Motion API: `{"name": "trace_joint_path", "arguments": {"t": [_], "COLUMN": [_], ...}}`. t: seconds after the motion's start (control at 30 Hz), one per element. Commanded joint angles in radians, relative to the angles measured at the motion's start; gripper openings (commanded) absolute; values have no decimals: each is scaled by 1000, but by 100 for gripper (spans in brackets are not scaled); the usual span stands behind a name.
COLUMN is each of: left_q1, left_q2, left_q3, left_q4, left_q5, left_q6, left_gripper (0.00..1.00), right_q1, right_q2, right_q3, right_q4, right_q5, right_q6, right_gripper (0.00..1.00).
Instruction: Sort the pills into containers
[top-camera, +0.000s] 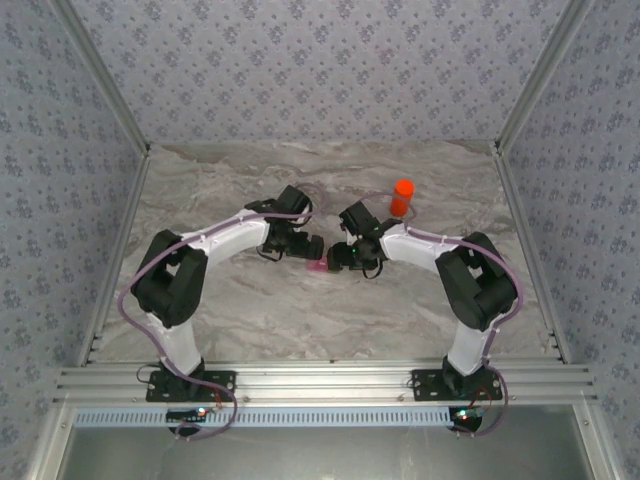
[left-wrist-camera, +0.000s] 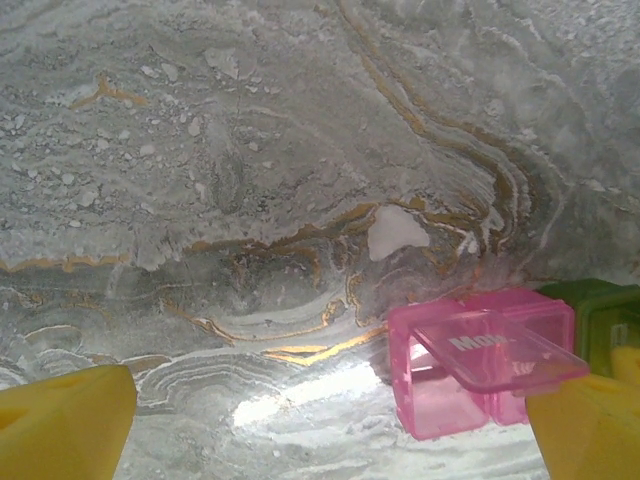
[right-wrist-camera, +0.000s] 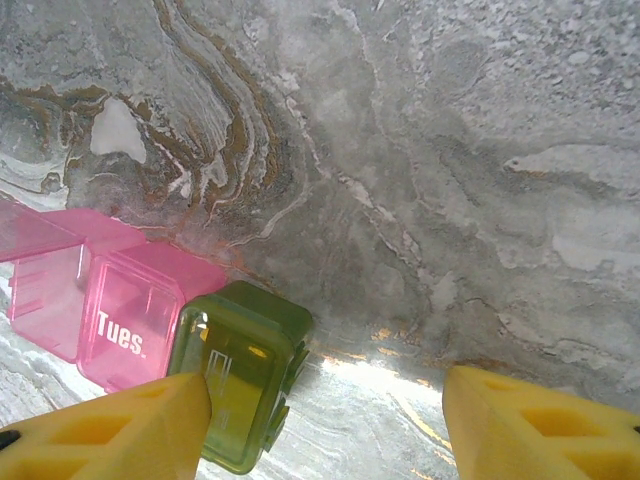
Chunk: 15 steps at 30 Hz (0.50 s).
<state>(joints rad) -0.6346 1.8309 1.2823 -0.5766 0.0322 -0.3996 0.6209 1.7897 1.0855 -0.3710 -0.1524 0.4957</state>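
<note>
Centrally, left gripper (left-wrist-camera: 325, 425) and right gripper (right-wrist-camera: 325, 400) gape empty, flanking containers (left-wrist-camera: 480, 360) on open table (top-camera: 300, 310).

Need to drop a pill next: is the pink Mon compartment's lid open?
Yes, the pink compartment has its lid marked Mon swung up and outward.

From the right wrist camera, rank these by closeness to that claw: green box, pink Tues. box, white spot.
From the right gripper:
1. green box, just left of it, low in view.
2. pink Tues. box, further left.
3. white spot, far upper left.
</note>
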Motion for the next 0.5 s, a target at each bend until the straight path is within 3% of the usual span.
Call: {"name": "trace_joint_path", "arguments": {"t": [0.0,0.47], "left_q1": [13,38], "left_q2": [34,65], "left_q3": [28,34], "left_q4": [-12,17], "left_q5": [-7,-2], "left_q6": [24,7], "left_gripper": [100,100], "right_q1": [9,11], "right_q2": [36,40], "right_q3": [3,7], "right_q4": [-56,-57], "right_q5": [34,34], "right_q6": [-23,-27], "right_gripper": [65,65]}}
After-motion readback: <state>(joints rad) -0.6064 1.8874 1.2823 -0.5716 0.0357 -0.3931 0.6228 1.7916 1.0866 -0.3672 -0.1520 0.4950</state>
